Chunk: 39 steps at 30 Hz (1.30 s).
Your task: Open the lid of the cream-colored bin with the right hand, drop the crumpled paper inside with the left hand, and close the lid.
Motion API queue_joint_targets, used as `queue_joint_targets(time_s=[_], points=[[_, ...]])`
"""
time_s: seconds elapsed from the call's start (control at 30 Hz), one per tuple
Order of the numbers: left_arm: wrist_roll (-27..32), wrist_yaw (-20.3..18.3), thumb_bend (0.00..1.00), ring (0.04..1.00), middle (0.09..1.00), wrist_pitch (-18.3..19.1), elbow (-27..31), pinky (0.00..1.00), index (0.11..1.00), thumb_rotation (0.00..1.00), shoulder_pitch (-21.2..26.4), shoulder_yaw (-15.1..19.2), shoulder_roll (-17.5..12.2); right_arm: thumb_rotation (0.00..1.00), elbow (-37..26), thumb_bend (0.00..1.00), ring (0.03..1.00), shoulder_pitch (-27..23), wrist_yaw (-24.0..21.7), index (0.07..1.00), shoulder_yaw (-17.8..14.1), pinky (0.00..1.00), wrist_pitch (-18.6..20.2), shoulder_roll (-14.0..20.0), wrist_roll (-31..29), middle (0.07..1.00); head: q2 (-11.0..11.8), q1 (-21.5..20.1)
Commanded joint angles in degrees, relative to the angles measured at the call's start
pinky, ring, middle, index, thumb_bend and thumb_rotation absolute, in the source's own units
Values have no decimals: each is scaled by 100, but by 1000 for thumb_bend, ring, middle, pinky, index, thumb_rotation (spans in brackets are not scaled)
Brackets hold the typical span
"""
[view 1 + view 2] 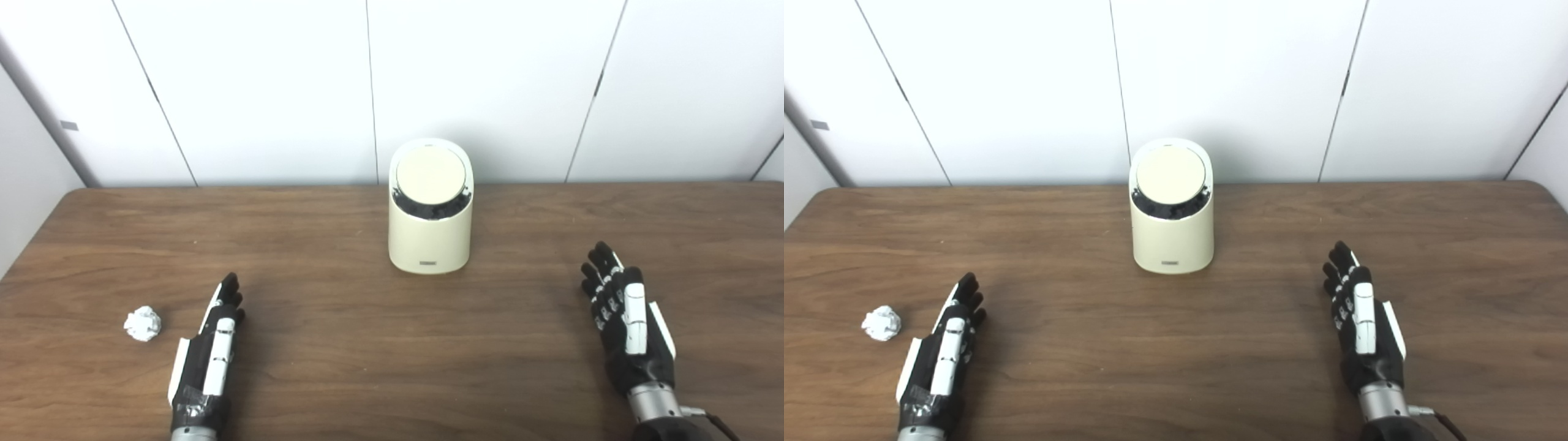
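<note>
On the brown wood-grain table (343, 367) stands one smooth, rounded cream bin (430, 233), its round lid (431, 175) shut and tilted toward the camera, near the far edge at the middle. One white crumpled paper ball (143, 323) lies near the front left, just beside the left hand (208, 355). Both black-and-white hands, left and right (625, 324), rest with fingers straight and released, holding nothing. Plain white wall panels (257, 86) stand behind.

A brown wooden table (343, 367) stands against white wall panels (257, 86).
</note>
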<state>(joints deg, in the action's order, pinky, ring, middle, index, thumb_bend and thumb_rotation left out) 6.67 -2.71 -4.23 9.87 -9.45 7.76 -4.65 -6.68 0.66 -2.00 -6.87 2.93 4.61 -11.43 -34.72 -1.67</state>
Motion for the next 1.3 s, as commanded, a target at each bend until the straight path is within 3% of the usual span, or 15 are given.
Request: queue_joint_targets(time_s=[0.0,1.27], points=[[19,16,403,1000,1000,-119,4,1000,987,886,-11,-5,4,1000,-120,543,954,-156,-9,957,-28,979,-192,22,23,959,-4,-3],[19,7,387,1000,1000,-89,67,1000,986,889,-29,-15,1,1000,-218,543,949,-124,17,946,-9,985,-59,2,174,953,-38,-3]])
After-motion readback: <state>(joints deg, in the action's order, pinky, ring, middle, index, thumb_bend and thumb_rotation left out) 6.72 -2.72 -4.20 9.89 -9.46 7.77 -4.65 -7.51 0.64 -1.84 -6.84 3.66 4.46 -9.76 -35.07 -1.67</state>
